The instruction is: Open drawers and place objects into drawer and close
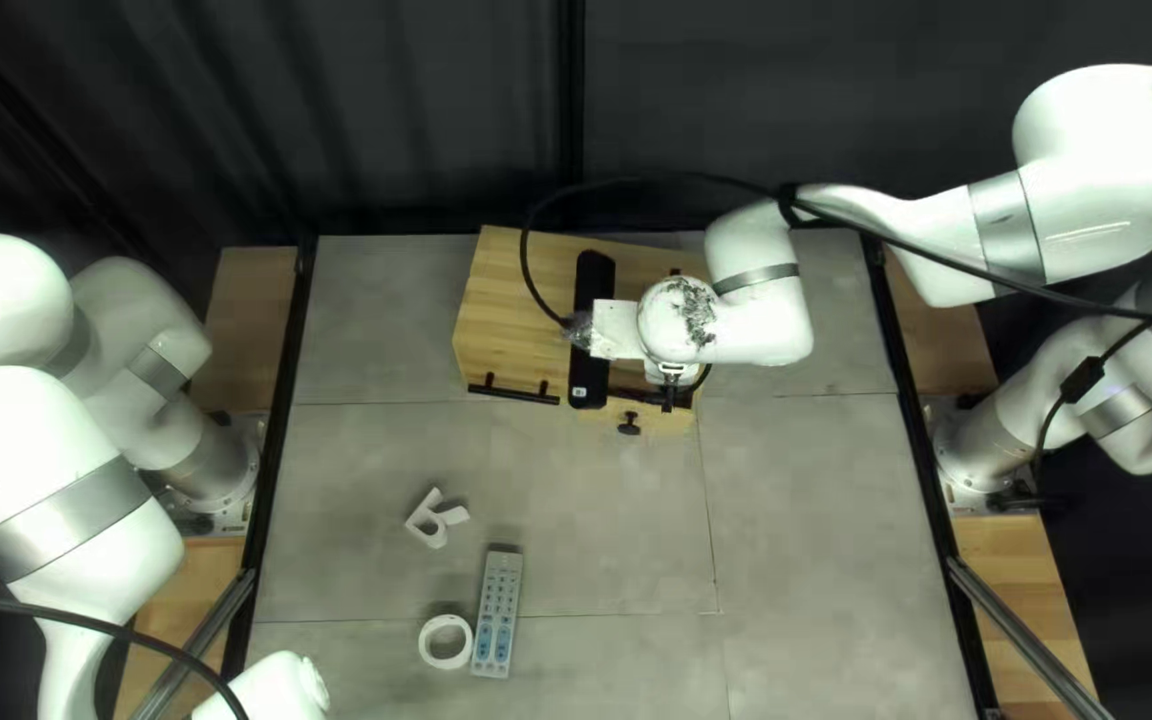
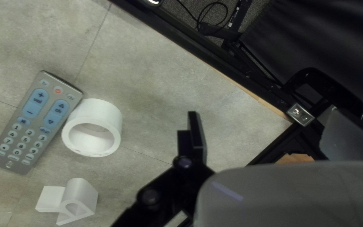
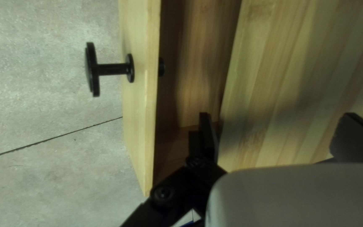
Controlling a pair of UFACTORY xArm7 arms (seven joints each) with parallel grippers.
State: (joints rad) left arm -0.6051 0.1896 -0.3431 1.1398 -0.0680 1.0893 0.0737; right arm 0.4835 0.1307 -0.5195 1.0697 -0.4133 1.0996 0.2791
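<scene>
Holding the right hand (image 1: pixel 670 387) wide open, gripping nothing, over the pale, grained wooden drawer (image 1: pixel 656 418), partly pulled out; holding the left hand (image 2: pixel 265 126) wide and empty near the counter's (image 1: pixel 803 574) near left corner. Showing, toward that corner, a flat grey remote (image 1: pixel 498 614), smooth white ring (image 1: pixel 427 643) just beside, curled white piece (image 1: pixel 431 520).

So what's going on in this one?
The robot's right tool is open over the wooden box, one finger at the gap of the partly open drawer, the one with the black knob. The left tool is open above the table and holds nothing. The remote, white ring and small white piece lie on the table, outside the drawer.
</scene>
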